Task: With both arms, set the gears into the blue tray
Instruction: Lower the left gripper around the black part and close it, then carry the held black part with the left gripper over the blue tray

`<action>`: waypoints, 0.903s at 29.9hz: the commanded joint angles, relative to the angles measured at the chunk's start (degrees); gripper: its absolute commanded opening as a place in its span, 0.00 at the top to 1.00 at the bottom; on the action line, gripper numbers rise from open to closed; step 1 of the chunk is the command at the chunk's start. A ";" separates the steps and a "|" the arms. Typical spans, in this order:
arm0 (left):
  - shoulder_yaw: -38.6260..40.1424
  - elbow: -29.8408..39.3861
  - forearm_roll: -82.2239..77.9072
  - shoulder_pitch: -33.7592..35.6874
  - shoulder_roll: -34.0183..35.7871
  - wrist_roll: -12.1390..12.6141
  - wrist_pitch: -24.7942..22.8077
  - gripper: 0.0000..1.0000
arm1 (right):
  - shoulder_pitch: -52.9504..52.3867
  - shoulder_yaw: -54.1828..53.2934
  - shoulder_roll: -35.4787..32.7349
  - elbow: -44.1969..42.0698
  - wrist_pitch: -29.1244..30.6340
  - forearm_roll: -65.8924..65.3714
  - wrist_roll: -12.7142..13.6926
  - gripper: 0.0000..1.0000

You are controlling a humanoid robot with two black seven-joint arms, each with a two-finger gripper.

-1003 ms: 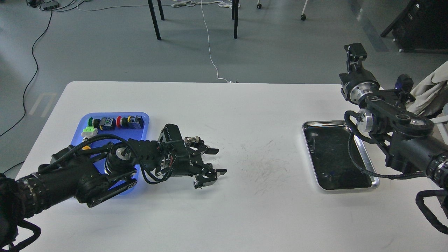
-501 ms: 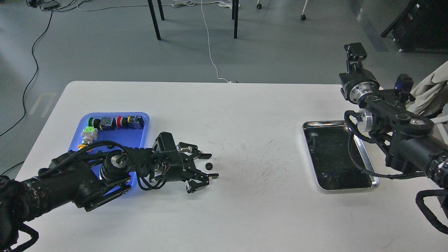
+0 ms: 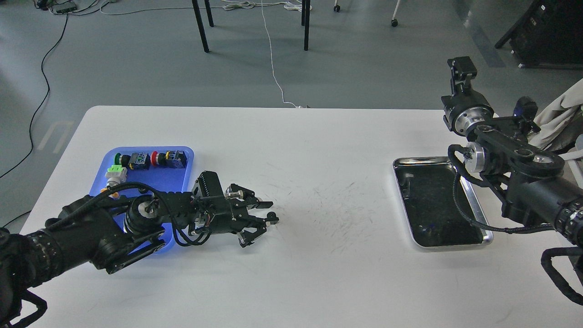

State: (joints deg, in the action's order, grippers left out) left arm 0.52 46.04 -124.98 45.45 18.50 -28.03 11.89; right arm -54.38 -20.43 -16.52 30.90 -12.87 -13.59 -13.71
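Left gripper [image 3: 268, 213] lies low on the white table [image 3: 319, 282], its fingers spread around one small black gear [image 3: 271, 214], just right of the blue tray [image 3: 180, 180]. Such a gear is probably light, stiff and easy to slip, so pinch its toothed rim. I count one gear, one blue tray, one silver tray [image 3: 478, 214]. Right gripper [image 3: 461, 68] hangs raised, empty; I cannot tell whether it is open.

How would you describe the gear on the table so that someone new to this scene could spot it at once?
Start at the blue tray on the white table's left side, then follow the left gripper rightward to its fingertips. The gear sits there: a tiny black toothed wheel, unlike the tray's colourful push-button switches.
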 commanded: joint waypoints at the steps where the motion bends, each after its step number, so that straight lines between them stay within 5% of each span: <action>1: -0.25 -1.04 -0.02 -0.18 -0.14 0.03 -0.02 0.67 | -0.03 0.04 0.00 0.04 -0.13 0.06 0.00 0.03; 10: -3.06 -1.04 -0.02 -0.36 0.04 0.03 0.59 0.67 | 0.15 0.13 0.00 0.04 -0.13 -0.03 0.00 0.03; 13: -3.42 -0.95 -0.02 -0.19 0.13 0.03 0.68 0.81 | 0.15 0.13 0.00 0.04 -0.13 -0.03 0.00 0.03; 27: -4.03 -0.42 -0.02 -0.10 2.41 0.03 0.94 0.91 | 0.06 0.39 -0.09 0.04 -0.13 -0.03 0.00 0.03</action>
State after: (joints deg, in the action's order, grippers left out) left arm -1.61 45.43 -124.93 45.24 20.04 -28.02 12.82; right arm -54.38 -20.14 -16.55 30.94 -13.01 -13.62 -13.71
